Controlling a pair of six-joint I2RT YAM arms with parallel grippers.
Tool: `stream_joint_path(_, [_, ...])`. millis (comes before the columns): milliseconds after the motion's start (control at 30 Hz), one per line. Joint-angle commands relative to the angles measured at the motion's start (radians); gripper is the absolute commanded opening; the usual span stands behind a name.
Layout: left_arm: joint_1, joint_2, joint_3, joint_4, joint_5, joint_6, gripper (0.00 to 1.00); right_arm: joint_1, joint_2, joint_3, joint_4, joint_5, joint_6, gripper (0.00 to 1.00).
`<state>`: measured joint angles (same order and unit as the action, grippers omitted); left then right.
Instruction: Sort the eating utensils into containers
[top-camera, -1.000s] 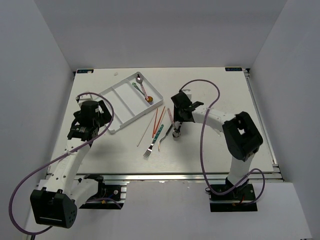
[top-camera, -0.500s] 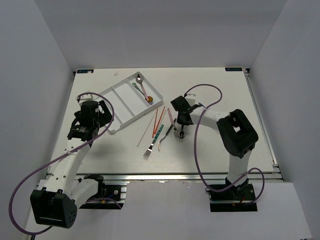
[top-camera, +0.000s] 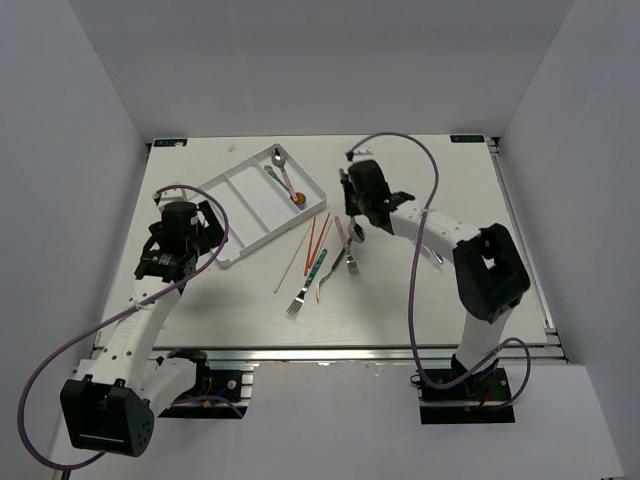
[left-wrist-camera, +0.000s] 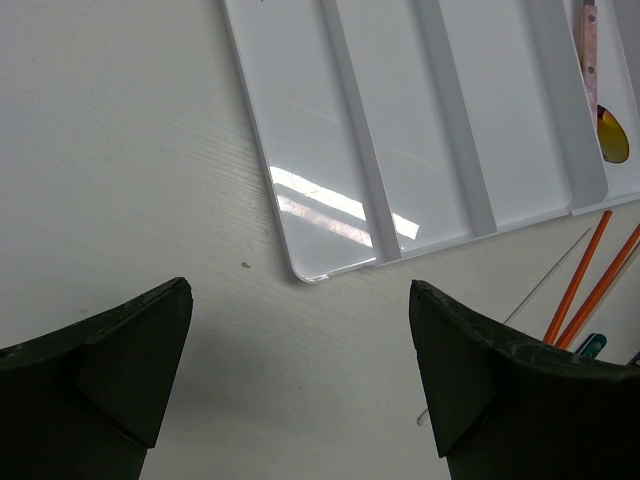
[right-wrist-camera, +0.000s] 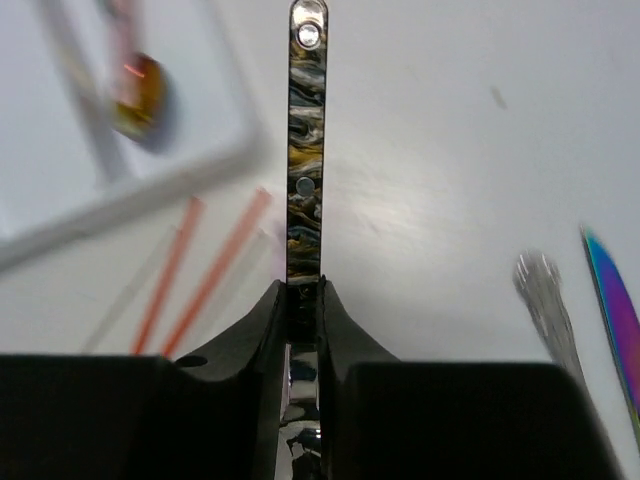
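The white tray (top-camera: 245, 195) (left-wrist-camera: 400, 130) lies at the back left, its long compartments side by side. A spoon (top-camera: 284, 172) and a pink-handled piece (left-wrist-camera: 589, 50) rest in its right compartment. My right gripper (top-camera: 357, 229) (right-wrist-camera: 304, 292) is shut on a utensil with a dark marbled handle (right-wrist-camera: 305, 150), held above the table just right of the tray's corner (right-wrist-camera: 180, 170). Orange-red chopsticks (top-camera: 319, 234) (right-wrist-camera: 205, 265), a pale chopstick (top-camera: 291, 263), a teal-handled fork (top-camera: 306, 284) and a silver fork (top-camera: 351, 263) lie on the table. My left gripper (top-camera: 201, 238) (left-wrist-camera: 300, 370) stands open, short of the tray's near corner, with nothing between its fingers.
In the right wrist view a blurred silver utensil (right-wrist-camera: 545, 300) and an iridescent one (right-wrist-camera: 615, 300) lie to the right of the held handle. The right arm's purple cable (top-camera: 420, 230) loops over the table's middle right. Walls close off the back and both sides.
My right gripper has shut on the marbled-handled utensil by the forks and carried it up and away toward the tray's corner. The left arm has not moved.
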<state>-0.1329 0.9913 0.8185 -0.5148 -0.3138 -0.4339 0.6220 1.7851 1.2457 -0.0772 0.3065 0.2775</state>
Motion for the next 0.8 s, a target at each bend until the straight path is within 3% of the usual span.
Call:
stream_joint_path(0, [0.003, -0.013, 0.021, 0.012, -0.004, 0.007, 0.98, -0.027, 0.179, 0.35, 0.133, -0.377, -0.261, 0.0])
stream_joint_path(100, [0.003, -0.014, 0.019, 0.013, -0.01, 0.009, 0.98, -0.051, 0.369, 0.596, 0.062, -0.541, -0.273, 0.0])
stream_joint_path(133, [0.003, -0.011, 0.019, 0.013, -0.011, 0.009, 0.98, -0.053, 0.446, 0.789, 0.029, -0.55, -0.273, 0.0])
stream_joint_path(200, [0.004, 0.001, 0.019, 0.012, -0.004, 0.009, 0.98, -0.053, 0.583, 0.985, 0.069, -0.555, -0.23, 0.0])
stream_joint_path(267, [0.003, 0.003, 0.022, 0.01, 0.001, 0.011, 0.98, -0.053, 0.623, 0.951, 0.254, -0.558, -0.18, 0.0])
stream_joint_path(433, [0.004, -0.016, 0.021, 0.012, 0.012, 0.012, 0.98, -0.027, 0.729, 1.02, 0.294, -0.483, -0.141, 0.0])
stream_joint_path(467, [0.003, -0.022, 0.021, 0.013, 0.015, 0.012, 0.98, -0.024, 0.74, 1.026, 0.292, -0.474, -0.147, 0.08])
stream_joint_path(533, [0.003, -0.028, 0.016, 0.015, 0.021, 0.014, 0.98, -0.024, 0.748, 1.07, 0.26, -0.432, -0.155, 0.48])
stream_joint_path(600, [0.003, -0.028, 0.018, 0.015, 0.024, 0.014, 0.98, -0.024, 0.676, 1.077, 0.206, -0.423, -0.181, 0.57])
stream_joint_path(767, [0.004, -0.026, 0.019, 0.015, 0.024, 0.015, 0.98, -0.024, 0.542, 0.976, 0.099, -0.377, -0.218, 0.65])
